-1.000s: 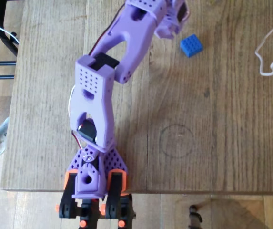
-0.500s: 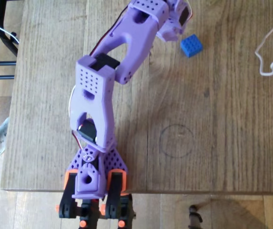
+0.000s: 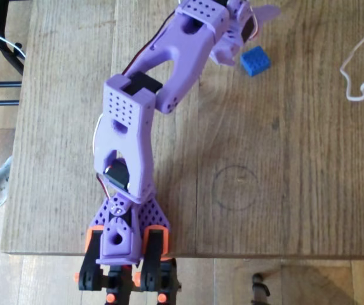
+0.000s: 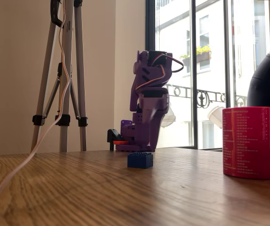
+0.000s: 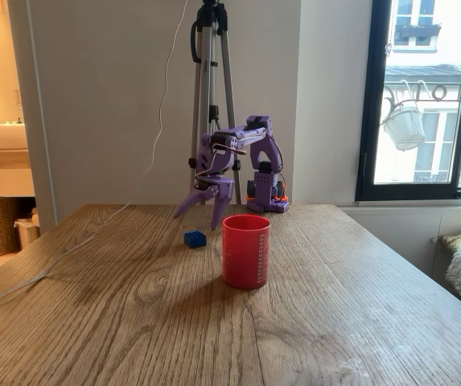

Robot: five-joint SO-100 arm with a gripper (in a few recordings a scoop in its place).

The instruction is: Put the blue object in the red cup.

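So the fingers [image 5: 200, 211] had just spread wide apart, nothing between them. Half a second earlier in the overhead view they were tucked in near the wrist, and now one prong was poking out to the right of the wrist. They hung above and just behind the blue object [image 5: 195, 239], not touching it. Looked to me like it was lining up to drop down for the grab.

The blue object [image 3: 255, 61] sat flat on the counter [image 5: 359, 322], same spot as before. The red cup [image 5: 245, 251] stood upright just beside it, so a short carry.

Other stuff: a white cable [image 3: 359, 70] off to the side and a tripod [image 5: 211, 96] behind the arm. Nothing really blocking, though the cup was close enough to bump.
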